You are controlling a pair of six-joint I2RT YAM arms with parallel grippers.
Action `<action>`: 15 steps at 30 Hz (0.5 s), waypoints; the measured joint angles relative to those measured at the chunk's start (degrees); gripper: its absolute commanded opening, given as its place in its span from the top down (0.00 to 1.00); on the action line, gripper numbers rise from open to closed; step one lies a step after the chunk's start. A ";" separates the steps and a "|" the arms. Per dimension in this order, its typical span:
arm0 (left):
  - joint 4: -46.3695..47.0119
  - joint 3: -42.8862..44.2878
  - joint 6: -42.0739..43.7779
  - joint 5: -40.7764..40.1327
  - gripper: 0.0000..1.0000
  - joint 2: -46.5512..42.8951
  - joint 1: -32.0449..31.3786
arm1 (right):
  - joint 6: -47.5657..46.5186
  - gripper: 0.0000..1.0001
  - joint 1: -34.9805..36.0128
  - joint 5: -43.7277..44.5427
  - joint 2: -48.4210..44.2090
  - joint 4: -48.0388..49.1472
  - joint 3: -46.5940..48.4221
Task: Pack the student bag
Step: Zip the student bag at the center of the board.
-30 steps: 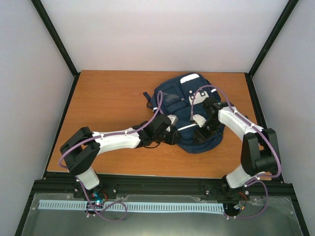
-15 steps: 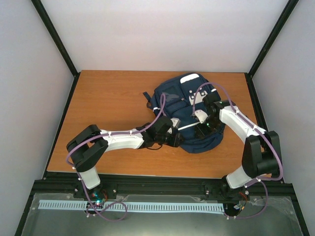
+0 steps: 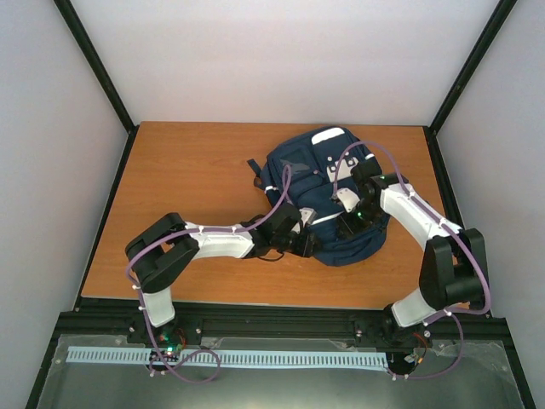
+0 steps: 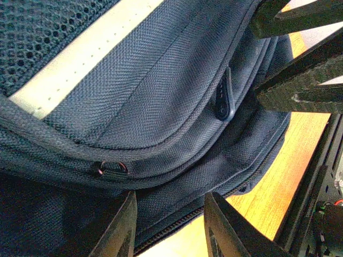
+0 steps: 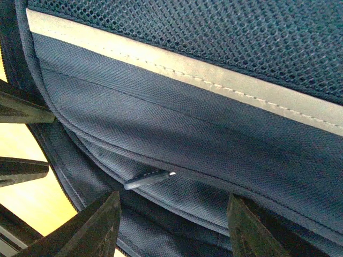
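Two claws: left claw [image 3: 300,242] at the 7 o'clock edge of the bag [image 3: 317,175]; right claw [image 3: 352,223] on the bag's 5 o'clock quarter. Their tips face each other across the near end.
Left claw, state: jaws middling-narrow, astride the lower hem. Fabric fills the gap, but no pinch shows.
Left claw, nearest: slider ring [image 4: 110,168] on the seam at 10 o'clock of the tips; zip track at 6 o'clock, along the hem.
Right claw, state: jaws wide, holding nothing, close over the fabric.
Right claw, nearest: pull tab [image 5: 147,179] lying flat at 11 o'clock of the gap, just beyond the tips. A like tab shows beside this claw's fingers in the left wrist view and is probably the same one.
Further out: pale stripe [image 5: 187,75] with mesh above it, towards 12 o'clock in the right wrist view.
Bag, place: flat on the table [image 3: 170,187], at 3 o'clock of the table's centre. Its top end, with a white patch, points to 12 o'clock.
Zips: shut, as far as the seams show.
Step in hand: judged to be opening a compartment, before any packing. The claws are working at a zip on the near end.
Next move calls for: one claw to pin or tension the fabric by the seam while the other closes finely on the tab. The tab is small and lies flush, so it needs lifting or an edge-on approach. The pull then has to follow the curve of the seam.
Risk, judged: soft cloth may bunch between the jaws, and the tab may slip.
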 measured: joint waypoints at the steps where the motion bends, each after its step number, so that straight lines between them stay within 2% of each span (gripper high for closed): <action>1: 0.33 0.00 -0.02 0.04 0.65 0.26 -0.02 | 0.02 0.46 0.02 -0.15 0.00 0.04 0.00; 9: 1.18 -0.02 -0.26 -0.02 0.67 0.39 -0.02 | 0.22 0.46 2.78 -0.17 2.25 0.24 0.11; 15: 1.77 -0.42 -0.31 -0.28 0.68 0.39 -0.02 | 0.28 0.56 5.73 2.60 5.44 0.37 0.17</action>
